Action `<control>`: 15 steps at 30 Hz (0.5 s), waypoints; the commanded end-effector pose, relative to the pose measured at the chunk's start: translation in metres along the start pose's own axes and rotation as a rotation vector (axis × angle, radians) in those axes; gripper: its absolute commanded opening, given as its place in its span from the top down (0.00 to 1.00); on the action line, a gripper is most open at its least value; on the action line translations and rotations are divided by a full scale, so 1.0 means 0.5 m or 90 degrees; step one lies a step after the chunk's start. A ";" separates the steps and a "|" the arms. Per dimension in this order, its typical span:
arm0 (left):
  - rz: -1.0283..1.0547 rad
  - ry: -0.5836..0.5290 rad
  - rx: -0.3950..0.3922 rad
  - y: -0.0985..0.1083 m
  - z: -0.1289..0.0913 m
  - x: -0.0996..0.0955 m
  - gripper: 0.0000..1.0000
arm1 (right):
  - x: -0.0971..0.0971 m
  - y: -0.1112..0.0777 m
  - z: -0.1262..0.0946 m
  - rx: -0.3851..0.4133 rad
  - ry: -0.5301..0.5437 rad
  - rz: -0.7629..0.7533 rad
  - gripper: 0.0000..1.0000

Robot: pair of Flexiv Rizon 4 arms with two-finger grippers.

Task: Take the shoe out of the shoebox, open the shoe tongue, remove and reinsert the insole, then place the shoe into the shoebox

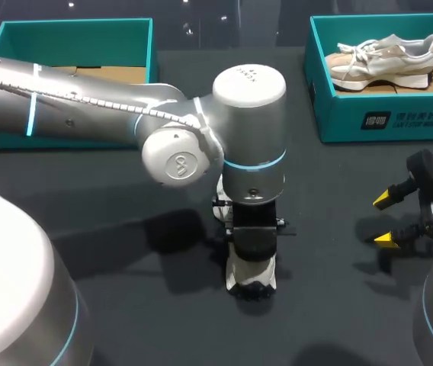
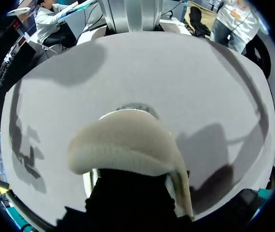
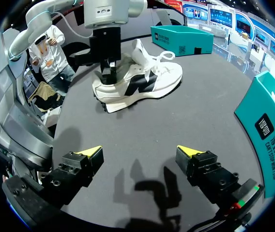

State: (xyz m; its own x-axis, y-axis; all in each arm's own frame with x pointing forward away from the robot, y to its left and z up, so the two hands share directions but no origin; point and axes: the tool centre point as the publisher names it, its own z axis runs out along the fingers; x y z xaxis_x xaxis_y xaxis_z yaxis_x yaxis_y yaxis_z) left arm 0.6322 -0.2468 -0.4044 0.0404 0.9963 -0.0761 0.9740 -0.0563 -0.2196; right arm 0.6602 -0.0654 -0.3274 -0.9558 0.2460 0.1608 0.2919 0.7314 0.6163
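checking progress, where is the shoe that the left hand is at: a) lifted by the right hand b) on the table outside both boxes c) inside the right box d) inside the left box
b: the shoe lies on the table with the left hand at its heel, the right hand open and apart.

Most of shoe [image 1: 251, 276] beneath left arm [image 1: 251, 130]

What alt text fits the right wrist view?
A white-and-black sneaker stands on the table, the left end effector down at its heel. The right end effector hangs open short of it, empty; one teal shoebox stands beyond the sneaker, a second shoebox beside the right end effector.
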 end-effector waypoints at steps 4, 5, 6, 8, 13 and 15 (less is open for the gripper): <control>-0.020 0.016 -0.037 0.038 0.012 0.016 1.00 | 0.004 0.000 -0.001 0.002 -0.002 0.000 0.00; -0.024 0.016 -0.044 0.041 0.005 0.021 1.00 | 0.004 0.000 -0.001 0.002 -0.002 0.000 0.00; -0.027 0.017 -0.050 0.043 -0.001 0.025 1.00 | 0.004 0.000 -0.001 0.002 -0.002 0.000 0.00; -0.029 0.014 -0.050 0.047 -0.017 0.034 1.00 | 0.004 0.000 -0.001 0.002 -0.002 0.000 0.00; -0.025 0.006 -0.069 0.040 -0.060 0.043 1.00 | 0.004 0.000 -0.001 0.002 -0.002 0.000 0.00; -0.023 -0.002 -0.082 0.036 -0.081 0.041 1.00 | 0.004 0.000 -0.001 0.002 -0.002 0.000 0.00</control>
State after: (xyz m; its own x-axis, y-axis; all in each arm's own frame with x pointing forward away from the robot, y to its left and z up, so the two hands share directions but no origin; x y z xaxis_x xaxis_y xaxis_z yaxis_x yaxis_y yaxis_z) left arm 0.6634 -0.2383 -0.3887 0.0053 0.9984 -0.0559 0.9932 -0.0117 -0.1157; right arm 0.6602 -0.0653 -0.3274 -0.9559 0.2459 0.1608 0.2918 0.7314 0.6163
